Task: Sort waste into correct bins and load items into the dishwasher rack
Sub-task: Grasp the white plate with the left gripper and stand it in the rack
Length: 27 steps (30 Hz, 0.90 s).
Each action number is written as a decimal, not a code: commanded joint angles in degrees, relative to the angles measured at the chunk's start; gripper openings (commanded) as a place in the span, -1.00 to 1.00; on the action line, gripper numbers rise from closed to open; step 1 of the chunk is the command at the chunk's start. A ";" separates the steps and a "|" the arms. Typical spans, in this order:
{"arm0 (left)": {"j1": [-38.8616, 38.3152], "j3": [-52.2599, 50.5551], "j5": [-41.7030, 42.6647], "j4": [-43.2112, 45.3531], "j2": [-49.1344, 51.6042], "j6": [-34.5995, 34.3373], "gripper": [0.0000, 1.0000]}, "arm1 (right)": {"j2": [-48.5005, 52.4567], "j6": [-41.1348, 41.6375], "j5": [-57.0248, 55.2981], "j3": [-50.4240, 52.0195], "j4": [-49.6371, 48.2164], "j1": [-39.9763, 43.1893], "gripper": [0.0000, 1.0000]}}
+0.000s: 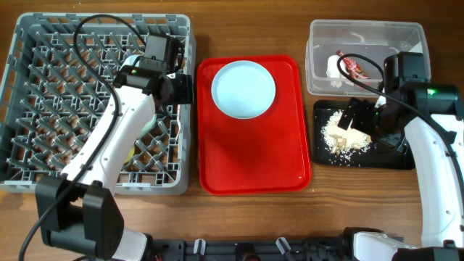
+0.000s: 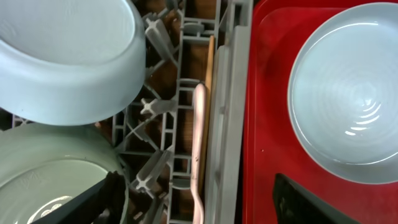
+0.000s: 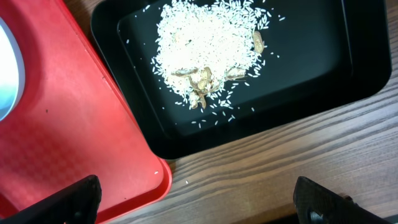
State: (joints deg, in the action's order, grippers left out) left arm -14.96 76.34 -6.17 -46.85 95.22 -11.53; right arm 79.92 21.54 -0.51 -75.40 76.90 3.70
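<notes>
Your left gripper hangs spread and empty over the side of the dishwasher rack nearest the red tray. In that rack, at the bench's left edge, sit a pale bowl, a greenish bowl and a copper-coloured utensil. Your right gripper, also apart and empty, hovers by the black bin of rice at the right edge. A wrapper lies in the clear bin at the far right corner. Seemingly left: the white dish on the tray.
</notes>
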 commanded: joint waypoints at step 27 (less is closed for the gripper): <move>-29.88 3.45 2.21 18.71 17.44 10.54 -0.92 | -0.52 -0.57 -0.79 -0.55 0.09 0.17 0.99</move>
State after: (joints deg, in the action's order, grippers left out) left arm -44.34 77.69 -5.30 -27.62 117.10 0.32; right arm 79.92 21.54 -0.51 -75.40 76.86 3.70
